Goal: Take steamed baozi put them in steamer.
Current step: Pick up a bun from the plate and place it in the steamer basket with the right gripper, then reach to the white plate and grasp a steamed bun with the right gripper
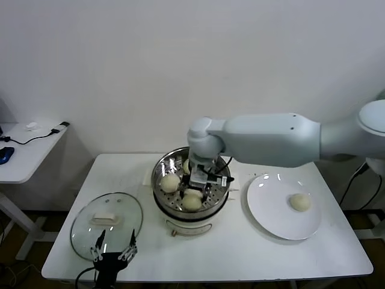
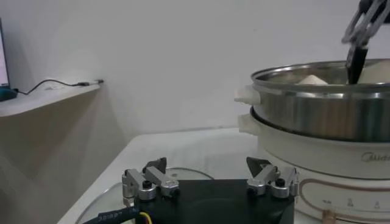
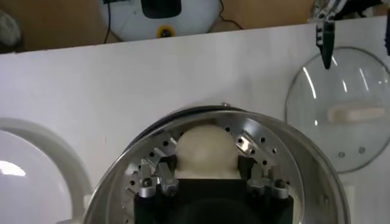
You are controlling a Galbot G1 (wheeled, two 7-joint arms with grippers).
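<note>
My right gripper (image 1: 194,180) is down inside the steamer (image 1: 160,180), roughly mid-table; the fingers (image 3: 159,159) stand about half spread with a baozi (image 3: 205,150) sitting between them; the pads look close against its sides, but I can't confirm firm contact, so I'm not calling it held or let go; that bun rests on the perforated tray (image 3: 277,152).

From the head view the steamer holds more: one bun (image 1: 170,182) at about 9 o'clock in the pot, one (image 1: 192,202) at about 6 o'clock by the near rim, and a sliver of another (image 1: 186,167) at about 11 o'clock, mostly hidden behind my wrist; can't tell exactly which of these is the one between my fingers.

One baozi (image 1: 300,202) is on the white plate (image 1: 267,211), at 3 o'clock from the steamer, well apart from it.

Left gripper (image 1: 113,245) is parked at the near table edge, at 7 o'clock from the steamer; fingers (image 2: 146,182) spread wide, nothing in them; it hovers over the near rim of the glass lid (image 1: 84,232), which lies flat at 9 o'clock from the steamer with its white handle (image 1: 104,218) up.
</note>
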